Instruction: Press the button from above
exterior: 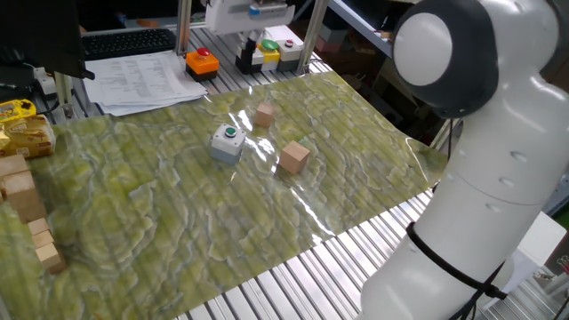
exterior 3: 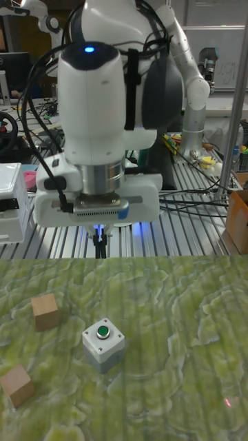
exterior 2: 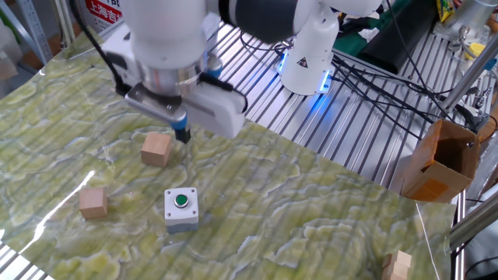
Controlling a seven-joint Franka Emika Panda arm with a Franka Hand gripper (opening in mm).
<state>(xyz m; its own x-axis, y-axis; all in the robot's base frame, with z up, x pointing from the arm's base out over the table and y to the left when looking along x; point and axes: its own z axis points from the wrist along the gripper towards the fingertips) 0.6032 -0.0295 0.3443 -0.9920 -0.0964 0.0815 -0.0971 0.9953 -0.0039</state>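
Observation:
The button (exterior: 231, 133) is a small green push-button with a white ring, set in a light grey square box on the green mat; it also shows as the button (exterior 2: 181, 201) and the button (exterior 3: 102, 332). My gripper (exterior 2: 183, 136) hangs in the air above the mat, beyond the box and beside a wooden cube (exterior 2: 156, 148). From the tall fixed view the gripper (exterior 3: 101, 249) sits behind the box and well above it, roughly in line with it. Its two dark fingertips are pressed together with nothing between them.
Two plain wooden cubes (exterior: 265, 114) (exterior: 294, 157) lie near the grey box. An orange box with a red button (exterior: 202, 62) and papers (exterior: 142, 78) sit behind the mat. Wooden blocks (exterior: 22, 200) stack at the left edge. A cardboard box (exterior 2: 438, 159) stands off to one side.

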